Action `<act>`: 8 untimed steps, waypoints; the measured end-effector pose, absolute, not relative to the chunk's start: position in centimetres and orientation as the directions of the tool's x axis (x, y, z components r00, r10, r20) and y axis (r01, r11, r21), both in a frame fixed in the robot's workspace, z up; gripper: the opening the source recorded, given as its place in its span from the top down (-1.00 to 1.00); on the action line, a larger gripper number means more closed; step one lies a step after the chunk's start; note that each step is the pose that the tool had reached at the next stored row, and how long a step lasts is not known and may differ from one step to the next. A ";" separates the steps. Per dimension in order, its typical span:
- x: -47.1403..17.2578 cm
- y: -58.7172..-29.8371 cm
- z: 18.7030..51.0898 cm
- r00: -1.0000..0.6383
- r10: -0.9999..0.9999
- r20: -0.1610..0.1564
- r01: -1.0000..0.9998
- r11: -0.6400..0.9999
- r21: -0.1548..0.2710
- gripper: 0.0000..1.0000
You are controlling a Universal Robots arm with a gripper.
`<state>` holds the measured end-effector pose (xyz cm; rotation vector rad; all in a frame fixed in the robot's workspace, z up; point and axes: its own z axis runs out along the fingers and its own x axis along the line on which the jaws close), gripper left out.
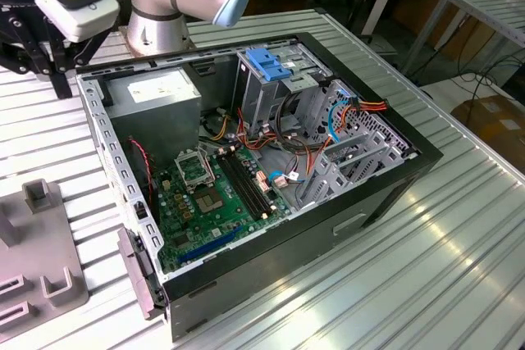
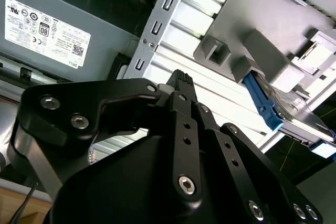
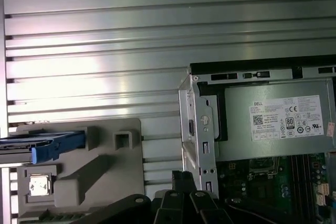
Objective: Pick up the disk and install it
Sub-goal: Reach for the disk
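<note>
An open black computer case (image 1: 344, 227) lies on the ribbed aluminium table (image 1: 459, 268). Inside I see a green motherboard (image 1: 215, 196), a grey power supply (image 1: 154, 94) in one corner, loose cables (image 1: 271, 141), and a blue bracket (image 1: 267, 63) topping the metal drive cage (image 1: 261, 96). A grey fixture (image 1: 49, 261) sits just beside the case.

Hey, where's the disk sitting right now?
In both wrist views the disk rests in the grey holder block, which stands on the table at the exterior view's left of the open computer case.

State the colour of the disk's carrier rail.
Bright blue; the rail shows best in the second wrist view.
</note>
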<state>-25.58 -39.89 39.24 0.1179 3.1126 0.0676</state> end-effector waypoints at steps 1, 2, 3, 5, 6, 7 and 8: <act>-26.0 -39.9 39.2 -0.997 0.076 -0.024 0.075 0.996 0.044 0.80; -26.4 -39.9 39.2 -0.997 0.076 -0.024 0.075 0.996 0.044 0.80; -27.0 -39.9 39.2 -0.997 0.076 -0.024 0.075 0.996 0.044 0.80; -27.8 -39.8 39.1 -0.997 0.076 -0.023 0.075 0.996 0.044 0.80; -28.3 -39.8 39.0 -0.997 0.076 -0.019 0.075 0.996 0.044 0.80; -28.5 -39.8 39.0 -0.997 0.076 -0.015 0.076 0.996 0.044 0.80; -28.7 -39.8 39.0 -0.997 0.076 -0.012 0.076 0.996 0.043 0.80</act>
